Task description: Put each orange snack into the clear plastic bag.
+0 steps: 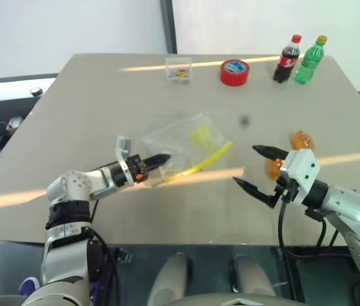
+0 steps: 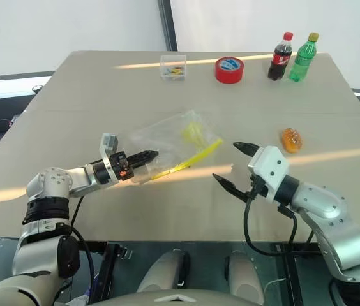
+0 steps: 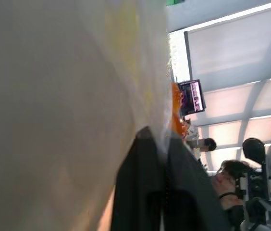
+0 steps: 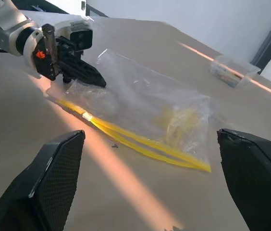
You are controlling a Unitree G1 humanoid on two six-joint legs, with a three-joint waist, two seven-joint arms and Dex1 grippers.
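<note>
- Beige tabletop [image 1: 71, 121] under a white wall, streaked with bands of sunlight, carries everything in play.
- Near the middle lies the clear plastic bag [image 1: 189, 143], crumpled and flat, its yellow seal strip [image 1: 205, 160] along the edge facing the robot; something pale yellow sits inside it.
- Both orange snacks are still outside the bag, over on the robot's right: one orange snack [image 1: 302, 139] sits in the open, the other orange snack [image 1: 274, 167] is just beside the right gripper's white housing and partly hidden by it.
- Left gripper [image 1: 163, 157] has its black fingers pinched together at the bag's near corner; from the right wrist view it appears to have caught the film, though how much I cannot tell.
- Right gripper [image 1: 255, 167] hangs with its jaws spread wide and nothing between them, pointed at the bag rather than at the snacks.
- Along the far edge stand a small clear box [image 1: 178, 69], a red tape roll [image 1: 234, 71], a cola bottle [image 1: 287, 58] and a green bottle [image 1: 310, 60], well clear of the work.
- Risk, as I judge it: the pinch may hold both layers, so the mouth stays shut when lifted; thin film could also slip free.
- Reaching back for the nearer snack, the right arm could nudge the glossy lump and send it rolling away.
</note>
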